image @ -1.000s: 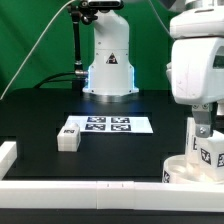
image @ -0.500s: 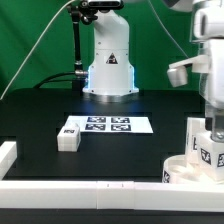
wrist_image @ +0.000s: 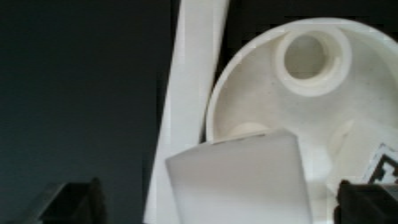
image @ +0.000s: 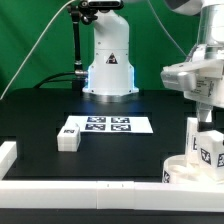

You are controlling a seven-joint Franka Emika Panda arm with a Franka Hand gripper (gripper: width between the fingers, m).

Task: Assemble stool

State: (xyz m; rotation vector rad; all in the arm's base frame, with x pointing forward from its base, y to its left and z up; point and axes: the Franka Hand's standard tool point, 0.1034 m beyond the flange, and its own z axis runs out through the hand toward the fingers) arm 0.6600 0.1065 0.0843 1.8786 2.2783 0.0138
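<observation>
White round seat (image: 178, 172) is lying below me, at the exterior view's right; one tagged leg (image: 192, 134) and a second leg (image: 212, 152) are standing upright on it; a third leg (image: 68, 136) is lying well apart.

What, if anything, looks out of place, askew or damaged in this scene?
Nothing looks damaged or spilled. One leg sits alone beside the marker board, apart from the seat at the exterior view's right.

It was a robotics lab: a white arm base (image: 108, 62) stood at the far edge of a black table (image: 35, 115) before a green curtain (image: 35, 35), the marker board (image: 108, 125) lay mid-table, and a white rail (image: 80, 194) ran along the near edge.
</observation>
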